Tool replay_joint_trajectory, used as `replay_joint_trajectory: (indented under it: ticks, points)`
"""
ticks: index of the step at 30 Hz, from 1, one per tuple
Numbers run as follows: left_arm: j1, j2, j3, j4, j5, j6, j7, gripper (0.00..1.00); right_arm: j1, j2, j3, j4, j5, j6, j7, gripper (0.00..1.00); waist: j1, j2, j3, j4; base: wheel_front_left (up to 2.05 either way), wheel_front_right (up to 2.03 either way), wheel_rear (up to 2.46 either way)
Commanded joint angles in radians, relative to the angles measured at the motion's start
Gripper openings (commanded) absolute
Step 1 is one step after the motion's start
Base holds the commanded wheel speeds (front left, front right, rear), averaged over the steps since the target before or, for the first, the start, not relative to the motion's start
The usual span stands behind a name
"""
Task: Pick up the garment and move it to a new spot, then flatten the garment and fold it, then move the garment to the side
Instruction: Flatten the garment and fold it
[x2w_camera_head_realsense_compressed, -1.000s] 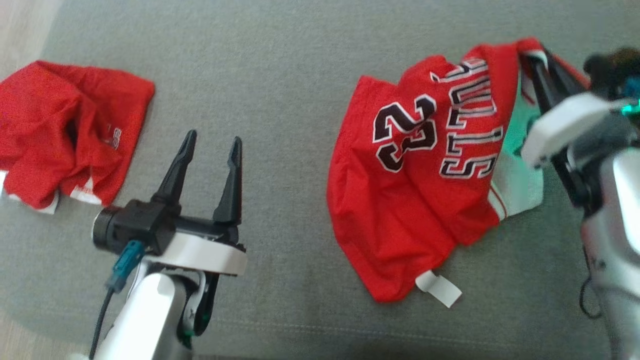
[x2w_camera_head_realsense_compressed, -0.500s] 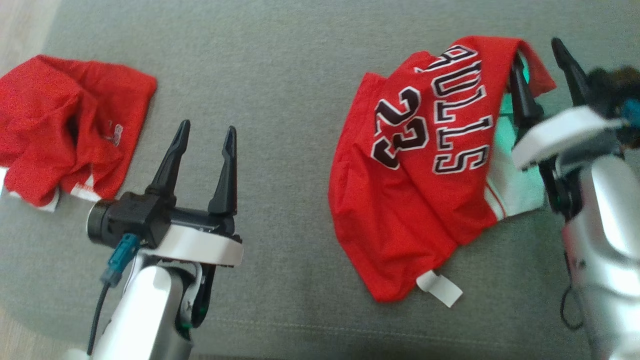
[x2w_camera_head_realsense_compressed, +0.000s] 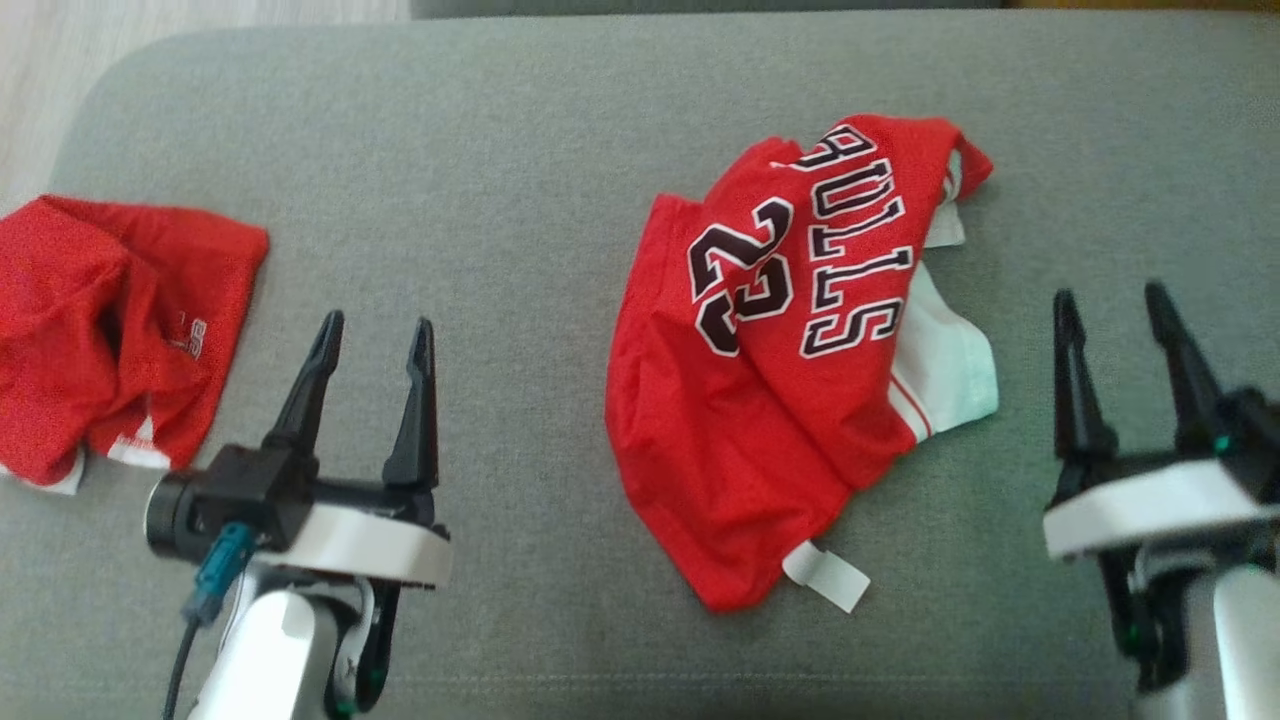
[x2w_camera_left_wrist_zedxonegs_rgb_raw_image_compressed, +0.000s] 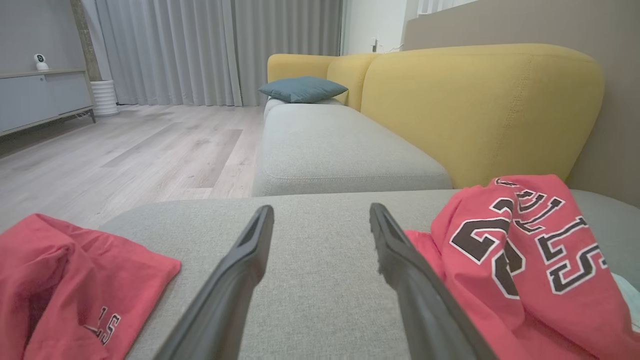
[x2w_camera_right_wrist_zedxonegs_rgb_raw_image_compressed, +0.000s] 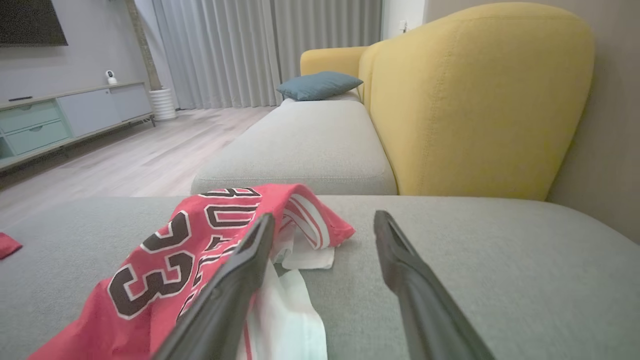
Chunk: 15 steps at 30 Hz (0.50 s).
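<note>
Released a moment ago, the red Bulls jersey (x2w_camera_head_realsense_compressed: 790, 370) lies crumpled mid-seat on the grey sofa cushion (x2w_camera_head_realsense_compressed: 500, 150), dropped at its new spot for flattening. My right jaws have drawn back beside it, wide apart and empty. My left jaws, equally spread, hover between it and another red garment (x2w_camera_head_realsense_compressed: 110, 320), touching nothing.

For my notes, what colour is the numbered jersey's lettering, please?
Black, outlined white, on the red jersey; clearest in head view.
</note>
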Motion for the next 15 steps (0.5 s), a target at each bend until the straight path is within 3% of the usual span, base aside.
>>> replay_joint_trajectory:
  ticks: [1, 7, 15]
  points:
    - [-0.013, 0.020, 0.038, -0.031, 0.009, 0.004, -0.005, 1.00, 0.004, 0.008, 0.019, -0.058, -0.002, -0.001, 0.010, 1.00, 0.0000, -0.0001, -0.014, -0.011, 0.00, 0.00, 0.00]
    - [0.018, 0.023, 0.041, -0.033, 0.007, 0.010, -0.005, 1.00, 0.116, 0.032, 0.014, -0.157, 0.013, -0.001, 0.050, 1.00, 0.0000, -0.0001, -0.032, -0.022, 0.00, 0.00, 0.00]
    - [0.026, 0.026, 0.036, -0.033, 0.006, 0.013, -0.005, 1.00, 0.140, 0.037, 0.006, -0.186, 0.030, -0.001, 0.069, 1.00, 0.0000, -0.0001, -0.039, -0.021, 0.00, 0.00, 0.00]
